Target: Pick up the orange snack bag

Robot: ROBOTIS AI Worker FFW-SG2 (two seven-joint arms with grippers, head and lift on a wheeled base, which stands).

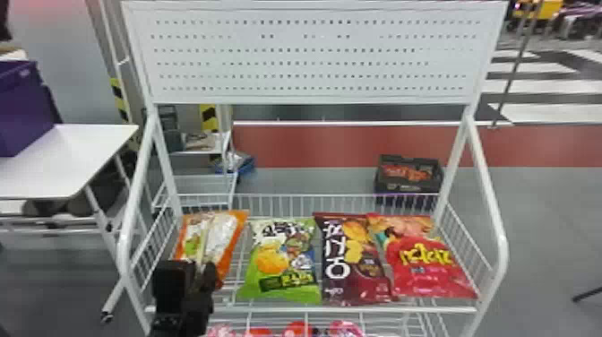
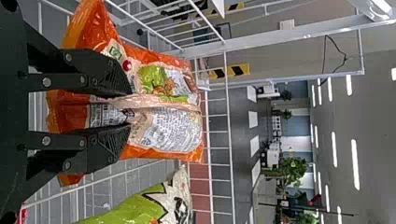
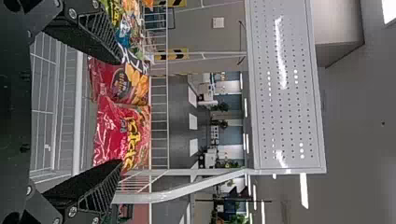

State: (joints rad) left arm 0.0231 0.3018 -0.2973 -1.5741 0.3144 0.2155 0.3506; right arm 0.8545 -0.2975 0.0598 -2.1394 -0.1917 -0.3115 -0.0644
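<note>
L gripper (image 1: 191,268) is held at head view's lower L, arm angled up from bottom edge, fingers parted narrowly. R gripper (image 3: 120,112) is held w/ fingers spread wide.

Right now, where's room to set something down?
On the white table, beside the purple box. Only a narrow strip of wire shelf separates the orange snack bag from the green bag. The maroon bag and red bag crowd together.
</note>
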